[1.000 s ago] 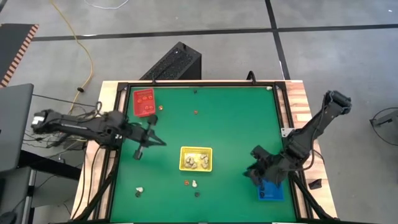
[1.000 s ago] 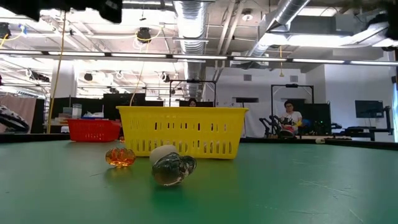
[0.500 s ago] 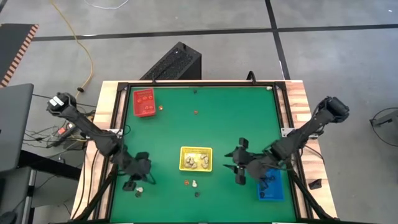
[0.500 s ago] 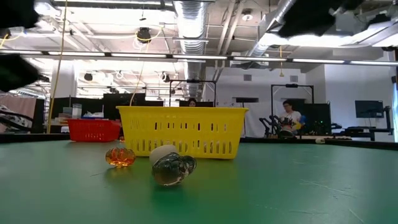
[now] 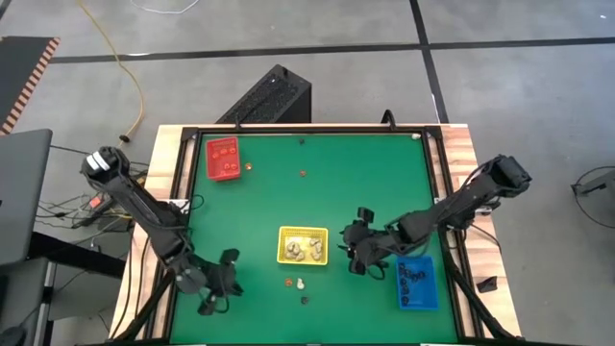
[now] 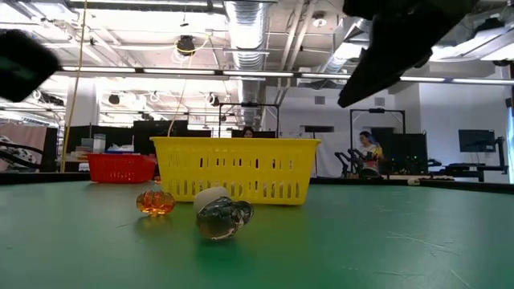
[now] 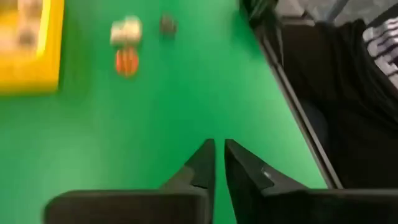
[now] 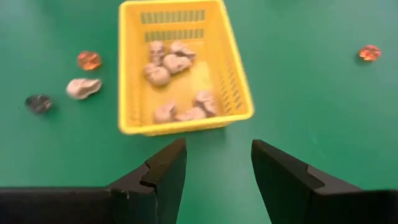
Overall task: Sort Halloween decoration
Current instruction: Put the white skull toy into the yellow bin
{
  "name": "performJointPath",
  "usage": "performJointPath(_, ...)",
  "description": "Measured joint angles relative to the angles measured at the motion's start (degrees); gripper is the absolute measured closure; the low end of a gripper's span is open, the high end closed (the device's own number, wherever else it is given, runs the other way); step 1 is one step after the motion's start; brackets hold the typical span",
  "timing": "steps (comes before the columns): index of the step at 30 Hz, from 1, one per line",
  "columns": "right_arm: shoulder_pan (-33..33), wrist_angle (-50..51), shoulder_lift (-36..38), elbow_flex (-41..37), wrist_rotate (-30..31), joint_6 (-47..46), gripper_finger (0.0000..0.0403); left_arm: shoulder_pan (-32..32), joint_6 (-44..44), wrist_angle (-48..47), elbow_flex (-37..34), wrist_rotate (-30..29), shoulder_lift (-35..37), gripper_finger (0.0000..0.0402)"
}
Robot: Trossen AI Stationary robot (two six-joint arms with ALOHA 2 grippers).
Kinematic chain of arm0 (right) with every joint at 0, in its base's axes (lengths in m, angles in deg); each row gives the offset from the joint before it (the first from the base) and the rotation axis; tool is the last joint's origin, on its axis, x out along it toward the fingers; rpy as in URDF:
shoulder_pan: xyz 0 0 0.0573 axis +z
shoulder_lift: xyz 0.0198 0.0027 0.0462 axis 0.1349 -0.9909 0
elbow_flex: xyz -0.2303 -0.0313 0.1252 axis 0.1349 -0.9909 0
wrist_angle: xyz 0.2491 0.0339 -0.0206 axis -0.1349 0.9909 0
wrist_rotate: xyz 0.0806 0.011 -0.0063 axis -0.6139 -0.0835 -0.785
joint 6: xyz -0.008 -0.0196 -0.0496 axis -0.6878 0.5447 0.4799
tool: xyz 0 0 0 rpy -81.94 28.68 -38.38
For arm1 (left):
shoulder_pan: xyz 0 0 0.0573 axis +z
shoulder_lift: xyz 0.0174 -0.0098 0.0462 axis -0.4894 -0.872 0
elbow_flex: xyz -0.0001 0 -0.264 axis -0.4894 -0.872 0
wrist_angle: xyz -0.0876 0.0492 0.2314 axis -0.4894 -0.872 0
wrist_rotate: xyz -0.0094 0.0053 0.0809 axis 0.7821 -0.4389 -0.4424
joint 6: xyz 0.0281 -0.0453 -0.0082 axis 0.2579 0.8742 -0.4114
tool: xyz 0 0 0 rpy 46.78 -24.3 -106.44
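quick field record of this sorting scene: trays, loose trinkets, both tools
yellow tray: table centre, holds cream trinkets
red tray: far left corner
blue tray: near right edge
loose trinkets: orange, cream, dark, near the yellow tray
left tool: nearly shut, empty, over bare mat
right tool: open, empty, facing the yellow tray

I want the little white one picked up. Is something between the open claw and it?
No. The yellow tray sits to one side of the path from the right gripper to the loose cream trinket, which lies on the mat just past the tray's corner, beside an orange one.
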Motion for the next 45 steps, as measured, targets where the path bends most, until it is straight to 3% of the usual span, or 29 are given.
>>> performJointPath(2, -0.88, -0.18, 0.07, 0.0, -0.02, -0.28, 0.0191, 0.48, -4.03, 4.87, 0.23, 0.08, -3.47, 0.036)
performJointPath(5, -1.44, -0.21, 0.33, 0.0, -0.07, -1.04, 0.0191, 0.85, -4.48, 1.49, 2.43, 5.5, -6.93, 0.0328)
performJointPath(11, -0.81, -0.55, 0.37, 0.0, -1.15, -2.83, 0.0191, 0.61, 4.72, -22.9, 10.27, 14.66, -8.36, 0.0266)
performJointPath(16, 0.34, -0.61, 0.37, 0.0, -1.16, -3.54, 0.0191, -1.46, 5.49, -34.65, 13.72, 14.3, -8.34, 0.024)
performJointPath(21, 1.22, -0.61, 0.37, 0.0, -1.18, -3.59, 0.0191, -3.71, 8.76, -39.6, 13.67, 13.42, -8.52, 0.0237)
performJointPath(31, 1.3, -0.57, 0.37, 0.0, -1.18, -3.44, 0.0191, -6.01, 10.22, -39.22, 11.52, 11.96, -8.54, 0.0237)
performJointPath(45, 1.23, -0.55, 0.39, 0.0, -1.16, -3.06, 0.0191, -6.05, 9.7, -31.22, 7.28, 10.92, -8.54, 0.0237)
